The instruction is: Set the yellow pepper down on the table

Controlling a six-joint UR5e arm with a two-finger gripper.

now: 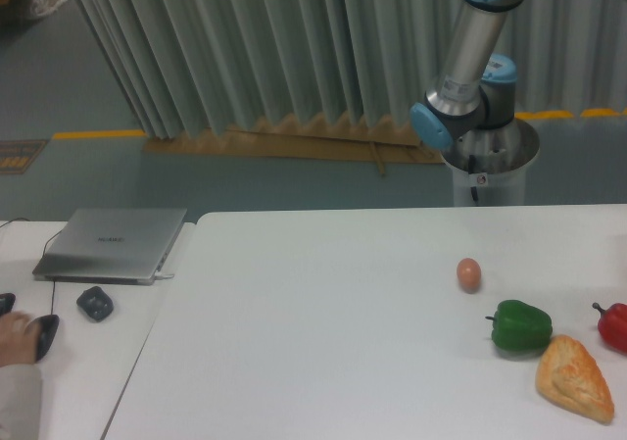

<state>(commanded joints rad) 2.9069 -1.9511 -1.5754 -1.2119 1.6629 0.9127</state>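
The tool and the yellow pepper are out of sight. Near the surface's (323,342) right edge sit an egg (469,274), green pepper (520,326), red pepper (614,326) and bread (574,378).

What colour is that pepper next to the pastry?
Glossy green bell pepper, clearest in the fixed camera view.

One green pepper (520,326); one red pepper (613,326); one egg (469,274); one pastry (574,378); one laptop (112,244)

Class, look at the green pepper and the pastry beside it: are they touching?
Cannot tell. In the camera view the green pepper and the pastry nearly meet at the pepper's lower right edge, but the view is too soft to show contact or gap.
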